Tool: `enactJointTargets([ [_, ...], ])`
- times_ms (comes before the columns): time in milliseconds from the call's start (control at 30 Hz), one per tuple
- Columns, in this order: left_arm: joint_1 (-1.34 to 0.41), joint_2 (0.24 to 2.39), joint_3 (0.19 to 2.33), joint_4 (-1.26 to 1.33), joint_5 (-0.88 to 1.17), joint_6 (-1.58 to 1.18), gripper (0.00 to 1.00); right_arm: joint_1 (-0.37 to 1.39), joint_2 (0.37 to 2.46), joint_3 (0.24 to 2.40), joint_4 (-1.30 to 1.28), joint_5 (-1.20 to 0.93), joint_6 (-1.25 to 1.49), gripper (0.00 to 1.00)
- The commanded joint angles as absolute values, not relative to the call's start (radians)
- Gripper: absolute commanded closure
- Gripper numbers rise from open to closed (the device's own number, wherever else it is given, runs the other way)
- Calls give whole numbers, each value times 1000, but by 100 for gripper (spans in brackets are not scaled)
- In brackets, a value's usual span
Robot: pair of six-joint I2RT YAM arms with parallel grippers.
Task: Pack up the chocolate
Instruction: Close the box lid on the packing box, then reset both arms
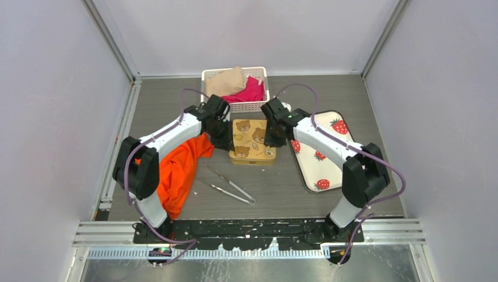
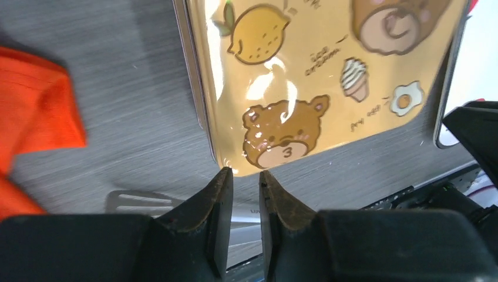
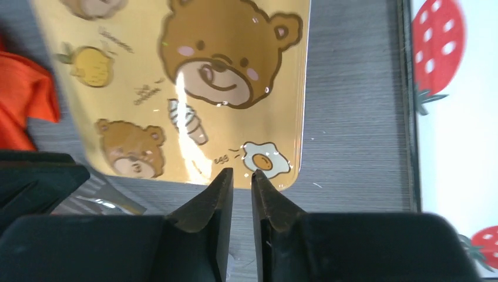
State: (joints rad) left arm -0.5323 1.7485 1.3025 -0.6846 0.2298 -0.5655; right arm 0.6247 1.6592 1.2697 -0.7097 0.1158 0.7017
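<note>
No chocolate shows in any view. A gold square tin (image 1: 252,141), its lid on and printed with bears, a lemon and a fried egg, lies at the table's middle. My left gripper (image 1: 225,140) hangs at the tin's left edge. In the left wrist view its fingertips (image 2: 245,171) stand a narrow gap apart over the lid's corner (image 2: 305,70), with nothing between them. My right gripper (image 1: 273,140) is at the tin's right edge. Its tips (image 3: 241,171) are also slightly parted and empty, just off the lid (image 3: 194,88) by the egg print.
A white strawberry-print tray (image 1: 335,169) lies right of the tin. An orange cloth (image 1: 179,170) is spread on the left. Metal tongs (image 1: 226,185) lie in front of the tin. A white basket (image 1: 258,107) with beige and pink cloths stands behind it.
</note>
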Motion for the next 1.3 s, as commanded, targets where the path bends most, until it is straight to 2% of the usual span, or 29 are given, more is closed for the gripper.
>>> enactJointTargets([
  [0, -534, 1618, 1519, -807, 134, -485, 74, 624, 1489, 1466, -788, 232, 660, 72],
  [133, -532, 1519, 1670, -861, 105, -440, 70, 623, 1375, 1585, -807, 375, 619, 60],
  [233, -532, 1428, 1712, -865, 45, -434, 60, 624, 1277, 1593, -797, 518, 607, 44],
  [333, -532, 1338, 1701, -863, -80, -434, 51, 623, 1165, 1547, -766, 671, 604, 27],
  [400, -532, 1276, 1676, -870, -161, -424, 47, 623, 1088, 1491, -743, 773, 607, 21],
  [633, -532, 1111, 1589, -979, -404, -355, 45, 624, 832, 1309, -741, 1112, 690, 2],
  [867, -532, 981, 1496, -1054, -398, -455, 41, 623, 710, 1247, -765, 1238, 729, 0],
  [1267, -532, 903, 1468, -1096, -435, -503, 41, 623, 751, 1270, -770, 1197, 737, 0],
])
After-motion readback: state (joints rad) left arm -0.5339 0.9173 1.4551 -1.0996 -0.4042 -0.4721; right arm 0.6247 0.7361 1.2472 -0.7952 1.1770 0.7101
